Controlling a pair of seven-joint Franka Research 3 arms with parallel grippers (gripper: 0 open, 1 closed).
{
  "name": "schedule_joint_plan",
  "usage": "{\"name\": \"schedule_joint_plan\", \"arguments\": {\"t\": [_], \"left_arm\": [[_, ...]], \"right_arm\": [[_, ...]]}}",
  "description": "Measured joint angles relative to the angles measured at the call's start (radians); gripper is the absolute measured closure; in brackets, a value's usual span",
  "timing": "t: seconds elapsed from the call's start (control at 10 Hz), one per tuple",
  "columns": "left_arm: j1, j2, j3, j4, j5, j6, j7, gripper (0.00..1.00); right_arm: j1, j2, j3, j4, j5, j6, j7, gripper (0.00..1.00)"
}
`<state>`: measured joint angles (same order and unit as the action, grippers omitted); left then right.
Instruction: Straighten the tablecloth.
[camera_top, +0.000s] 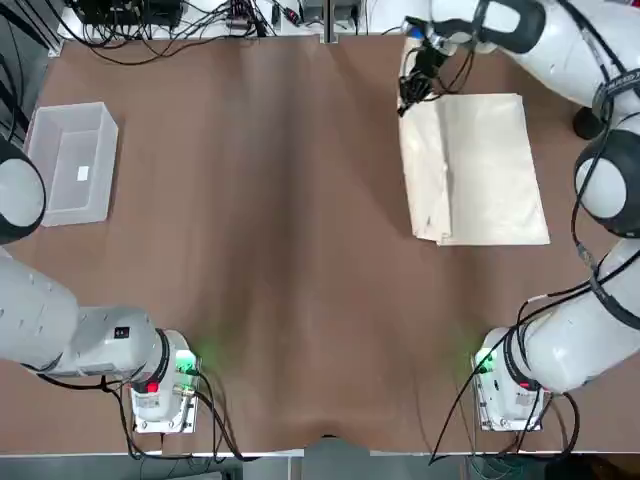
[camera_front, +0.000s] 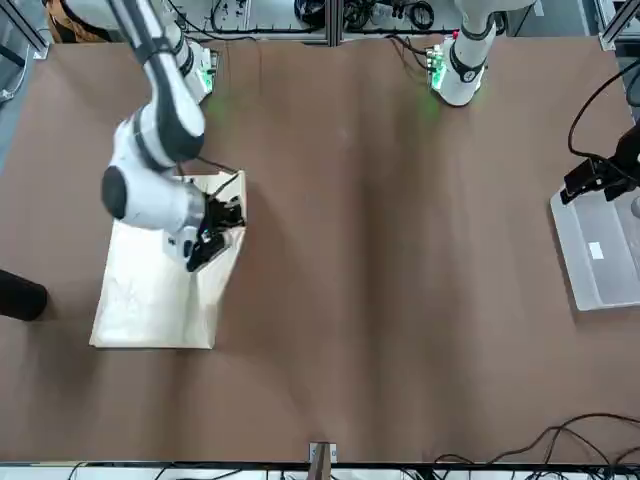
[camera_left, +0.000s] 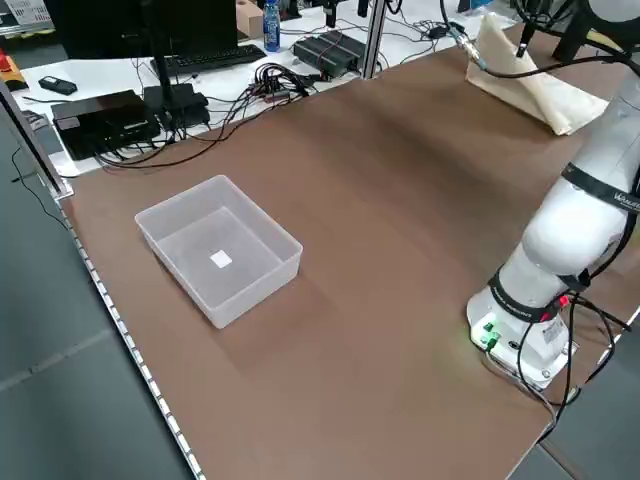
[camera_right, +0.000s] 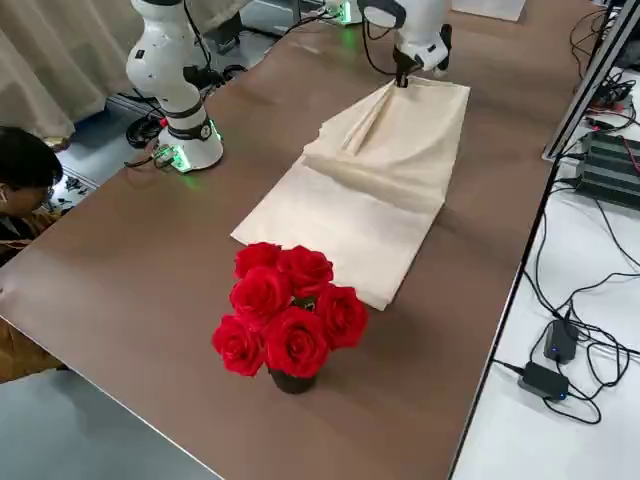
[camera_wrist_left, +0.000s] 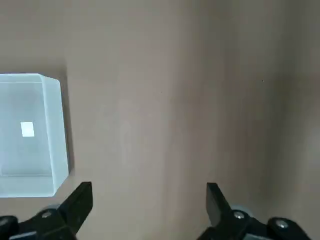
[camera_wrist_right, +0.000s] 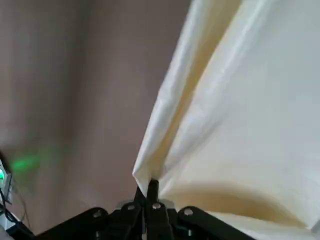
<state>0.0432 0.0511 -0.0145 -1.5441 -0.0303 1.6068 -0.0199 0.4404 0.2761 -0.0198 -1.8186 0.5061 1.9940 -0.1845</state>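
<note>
The cream tablecloth (camera_top: 485, 170) lies folded on the brown table at the far right, with a lifted ridge along its inner edge. My right gripper (camera_wrist_right: 150, 186) is shut on the cloth's far inner corner and holds it raised off the table (camera_right: 403, 78). The same grip shows in the front view, where the right gripper (camera_front: 205, 245) sits over the tablecloth (camera_front: 150, 295). My left gripper (camera_wrist_left: 148, 194) hangs open over bare table at the left side, beside the bin, with nothing between its fingers.
A clear plastic bin (camera_top: 70, 162) stands at the far left. A pot of red roses (camera_right: 285, 315) stands near the table's right edge, just to the right of the cloth. Cables and equipment (camera_left: 150, 110) lie past the far edge. A person (camera_right: 25, 175) sits by the right side.
</note>
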Motion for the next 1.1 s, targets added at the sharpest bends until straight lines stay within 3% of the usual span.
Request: {"name": "schedule_joint_plan", "arguments": {"t": [0.3,0.5,0.6,0.7,0.8,0.9,1.1], "left_arm": [[0.0,0.0,0.0,0.0,0.0,0.0,0.0,0.0],[0.0,0.0,0.0,0.0,0.0,0.0,0.0,0.0],[0.0,0.0,0.0,-0.001,0.0,0.0,0.0,0.0],[0.0,0.0,0.0,-0.001,0.0,0.0,0.0,0.0],[0.0,0.0,0.0,-0.001,0.0,0.0,0.0,0.0],[0.0,0.0,0.0,-0.001,0.0,0.0,0.0,0.0],[0.0,0.001,0.0,-0.001,0.0,0.0,0.0,0.0]], "right_arm": [[0.181,0.008,0.001,-0.007,0.0,0.185,0.203,0.98],[0.292,0.064,0.001,0.009,0.001,0.315,0.378,0.96],[0.328,0.112,0.001,0.054,0.001,0.351,0.488,0.87],[0.344,0.155,0.0,0.112,0.001,0.355,0.582,0.85],[0.344,0.181,-0.003,0.148,0.001,0.35,0.627,0.7],[0.326,0.188,-0.018,0.164,0.001,0.297,0.634,0.46],[0.263,0.165,-0.032,0.179,-0.002,0.174,0.573,0.16]]}}
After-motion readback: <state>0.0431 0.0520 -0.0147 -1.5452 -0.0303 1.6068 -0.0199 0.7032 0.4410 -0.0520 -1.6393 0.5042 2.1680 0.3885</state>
